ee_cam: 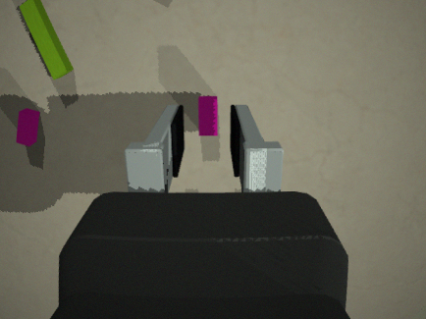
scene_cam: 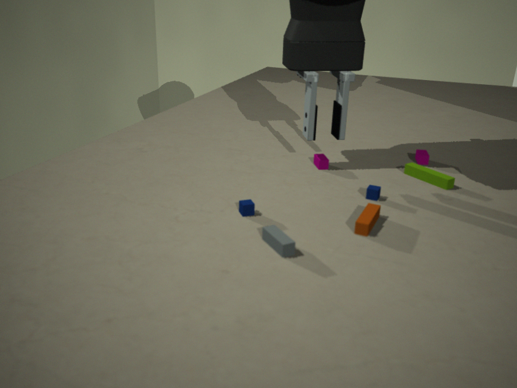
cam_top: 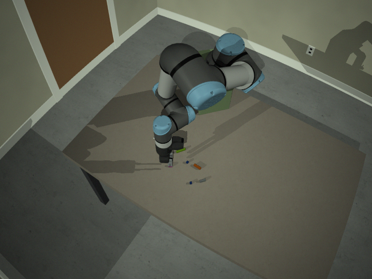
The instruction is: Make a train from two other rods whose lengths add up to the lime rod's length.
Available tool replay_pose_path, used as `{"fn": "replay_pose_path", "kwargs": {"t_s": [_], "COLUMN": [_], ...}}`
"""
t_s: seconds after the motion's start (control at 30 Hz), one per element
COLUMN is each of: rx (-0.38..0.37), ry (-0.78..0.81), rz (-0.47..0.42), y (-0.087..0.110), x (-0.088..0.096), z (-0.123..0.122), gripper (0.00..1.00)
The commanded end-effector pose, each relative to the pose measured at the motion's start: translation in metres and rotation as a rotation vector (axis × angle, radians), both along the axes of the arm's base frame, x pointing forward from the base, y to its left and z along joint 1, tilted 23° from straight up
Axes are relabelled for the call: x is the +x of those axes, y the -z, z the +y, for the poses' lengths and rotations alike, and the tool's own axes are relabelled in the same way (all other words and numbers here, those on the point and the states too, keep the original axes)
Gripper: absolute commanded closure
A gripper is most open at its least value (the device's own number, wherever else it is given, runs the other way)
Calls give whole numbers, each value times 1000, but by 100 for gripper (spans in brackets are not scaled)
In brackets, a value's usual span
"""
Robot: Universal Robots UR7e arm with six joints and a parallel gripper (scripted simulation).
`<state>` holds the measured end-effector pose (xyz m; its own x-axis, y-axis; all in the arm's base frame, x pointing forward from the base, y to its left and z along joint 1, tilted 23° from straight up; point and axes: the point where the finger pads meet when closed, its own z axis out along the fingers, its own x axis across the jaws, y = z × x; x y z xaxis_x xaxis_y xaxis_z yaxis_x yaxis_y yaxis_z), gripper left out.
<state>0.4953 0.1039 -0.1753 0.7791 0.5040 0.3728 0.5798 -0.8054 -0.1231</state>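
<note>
My gripper (scene_cam: 324, 137) (ee_cam: 207, 127) (cam_top: 170, 163) is open and empty. It hangs a little above a magenta rod (scene_cam: 321, 161) (ee_cam: 208, 115) (cam_top: 170, 166) that lies flat on the table, apart from the fingers. The lime rod (scene_cam: 428, 175) (ee_cam: 45, 37) (cam_top: 181, 150) lies to the right, with a second magenta rod (scene_cam: 422, 156) (ee_cam: 28, 127) just behind it. An orange rod (scene_cam: 367, 218) (cam_top: 197, 166) and a blue rod (scene_cam: 373, 191) (cam_top: 187, 161) lie near each other. A grey rod (scene_cam: 278, 240) (cam_top: 202, 179) and another blue rod (scene_cam: 246, 207) (cam_top: 190, 182) lie nearer the front.
The rods lie on a large tan table (cam_top: 263, 179) (scene_cam: 129, 297). The arm's green base block (cam_top: 220, 103) stands at the table's back. A dark leg shows under the table's left edge.
</note>
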Motion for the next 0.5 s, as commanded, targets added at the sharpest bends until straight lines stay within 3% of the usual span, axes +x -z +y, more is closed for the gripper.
{"fn": "replay_pose_path", "kwargs": {"t_s": [0.0,0.27,0.47], "rx": [0,0,0], "ry": [0,0,0], "rz": [-1,-1,-1], "y": [-18,-47,-54], "x": [-4,-12,-13], "z": [-6,-16,-18], "gripper": [46,46,46]}}
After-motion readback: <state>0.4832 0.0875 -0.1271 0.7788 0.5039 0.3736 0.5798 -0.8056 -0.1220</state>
